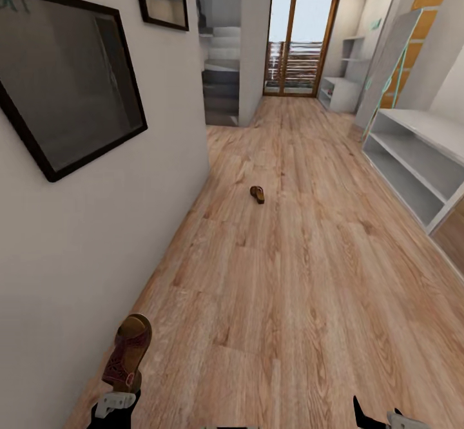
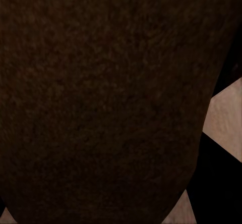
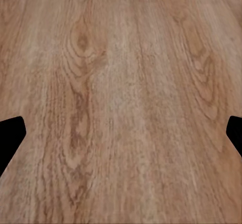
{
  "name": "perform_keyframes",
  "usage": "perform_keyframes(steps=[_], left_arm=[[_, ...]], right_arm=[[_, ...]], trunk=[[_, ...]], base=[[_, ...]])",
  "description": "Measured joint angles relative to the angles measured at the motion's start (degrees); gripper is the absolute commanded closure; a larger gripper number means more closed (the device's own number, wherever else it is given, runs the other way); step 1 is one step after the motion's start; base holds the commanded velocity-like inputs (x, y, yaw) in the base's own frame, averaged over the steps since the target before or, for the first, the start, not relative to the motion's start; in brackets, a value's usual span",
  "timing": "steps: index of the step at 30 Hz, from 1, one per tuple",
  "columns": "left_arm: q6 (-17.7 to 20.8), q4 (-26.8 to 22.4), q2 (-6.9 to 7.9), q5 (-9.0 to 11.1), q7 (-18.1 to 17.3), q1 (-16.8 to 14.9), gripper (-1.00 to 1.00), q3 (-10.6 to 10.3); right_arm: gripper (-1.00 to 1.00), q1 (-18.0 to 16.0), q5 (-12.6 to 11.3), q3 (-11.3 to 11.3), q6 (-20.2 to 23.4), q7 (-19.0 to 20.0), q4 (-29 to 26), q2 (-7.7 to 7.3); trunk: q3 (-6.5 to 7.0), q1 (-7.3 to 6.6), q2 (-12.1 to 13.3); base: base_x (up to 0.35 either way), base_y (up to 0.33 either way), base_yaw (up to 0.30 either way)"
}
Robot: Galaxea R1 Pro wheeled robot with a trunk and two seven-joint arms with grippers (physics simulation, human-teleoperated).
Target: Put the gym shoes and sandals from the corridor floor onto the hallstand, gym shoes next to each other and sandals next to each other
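Left gripper [image 1: 116,400]: clamped on one sandal [image 1: 129,350], held upright, toe up, low at the left of the head view; dark sole [image 2: 101,103] pressed close to the wrist camera.
Right gripper [image 1: 377,419]: tips barely visible at the frame bottom; in the wrist view both fingertips [image 3: 11,135] sat far apart at the edges over bare floor [image 3: 121,98], so jaws wide, nothing held.
Second sandal [image 1: 258,194]: flat on the floor mid-corridor, well ahead.
Shoe rack [image 1: 412,152]: along the right wall, shelves looked bare.
Gym shoes: not spotted.
Risk 1: grip only on the heel end; likely slip or swing during driving.
Risk 2: wall [image 1: 96,223] close on the left; could clip the held sandal on a turn.
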Motion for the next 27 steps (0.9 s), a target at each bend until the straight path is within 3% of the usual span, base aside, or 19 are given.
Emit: perform_keyframes(steps=[27], left_arm=[[0.0,0.0,0.0,0.0,0.0,0.0,1.0,-0.1]], right_arm=[[-1.0,0.0,-0.1,-0.1,0.0,0.0,-0.4,-0.12]], trunk=[[0.0,0.0,0.0]], base=[[0.338,-0.023,0.0]])
